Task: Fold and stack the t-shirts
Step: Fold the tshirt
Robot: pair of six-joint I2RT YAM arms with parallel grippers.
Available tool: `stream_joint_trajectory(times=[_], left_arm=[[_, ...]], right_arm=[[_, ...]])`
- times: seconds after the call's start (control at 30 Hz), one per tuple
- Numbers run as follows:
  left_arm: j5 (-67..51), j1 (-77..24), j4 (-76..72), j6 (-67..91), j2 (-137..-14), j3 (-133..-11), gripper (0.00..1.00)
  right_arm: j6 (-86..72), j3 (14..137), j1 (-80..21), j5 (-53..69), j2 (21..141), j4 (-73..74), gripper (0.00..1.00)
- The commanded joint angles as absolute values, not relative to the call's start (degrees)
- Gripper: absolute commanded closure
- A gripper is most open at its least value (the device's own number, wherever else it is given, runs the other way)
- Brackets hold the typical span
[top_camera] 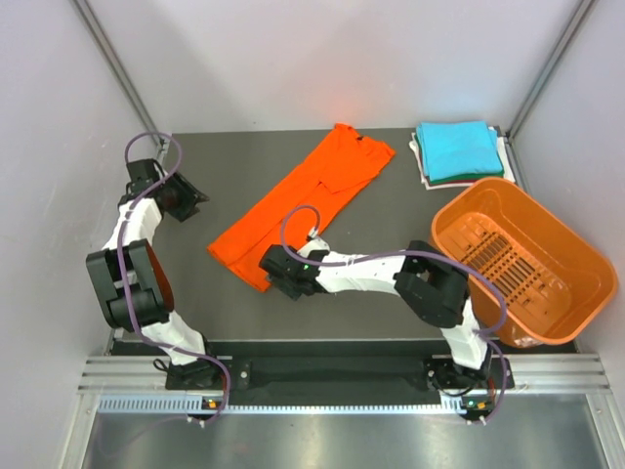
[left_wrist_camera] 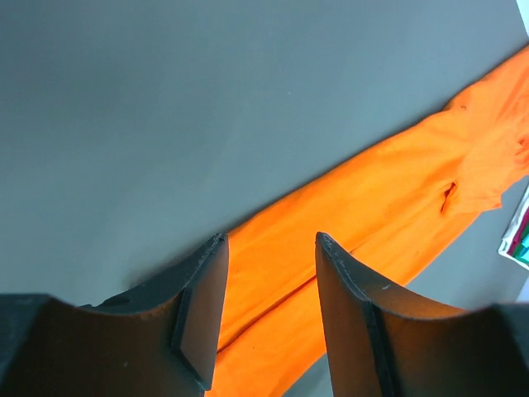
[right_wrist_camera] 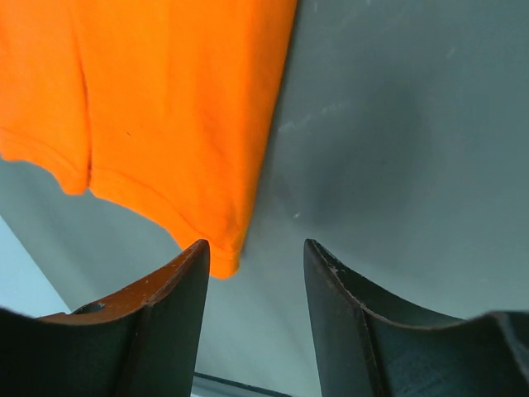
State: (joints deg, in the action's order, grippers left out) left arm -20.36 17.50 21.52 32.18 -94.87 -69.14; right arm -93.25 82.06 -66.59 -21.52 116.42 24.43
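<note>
A plain bright orange cloth t-shirt (top_camera: 303, 200) lies flat on the dark grey matte table (top_camera: 244, 156). It is folded lengthwise into a long narrow band that runs on a slant from the near left to the far right and is wider at its far end

At the far right corner of the table sits a turquoise t-shirt folded square (top_camera: 454, 149), on top of a small stack. A white layer (top_camera: 418, 156) and a dark one (top_camera: 459, 181) show at the stack's edges. This stack is well apart from the orange shirt. Just nearer than it, on the table's right side, is a rigid orange slotted plastic basket (top_camera: 547, 220), its open mouth turned up toward the overhead camera

The right gripper (top_camera: 276, 277) hangs low at the near end of the orange shirt. In its wrist view the right gripper (right_wrist_camera: 256, 244) has its two dark fingers spread, with a corner of the orange shirt and bare table showing between them. The hemmed corner of the orange shirt (right_wrist_camera: 165, 99) ends just beside one fingertip, and whether it touches cannot be told

The left gripper (top_camera: 187, 200) is out over the left part of the table, apart from the shirt's long edge. In its own view the left gripper (left_wrist_camera: 269, 240) also has its fingers parted and holds nothing. The orange band (left_wrist_camera: 364, 223) shows through the gap and stretches away across the grey surface (left_wrist_camera: 207, 99), with a sliver of the folded stack (left_wrist_camera: 517, 240) at the picture's right edge
</note>
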Motion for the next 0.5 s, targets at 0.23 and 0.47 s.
stream_joint_trajectory(times=[0.23, 0.47], left_arm=[[-23.4, 18.1, 17.8, 32.3, -94.8, -67.7, 0.49], [-22.8, 18.2, 18.6, 31.7, -95.1, -68.9, 0.49]], right_arm=[[-98.8, 86.5, -70.3, -21.4, 119.6, 22.6, 0.51], [-101.7, 86.3, -71.3, -22.1, 120.8, 22.8, 0.54]])
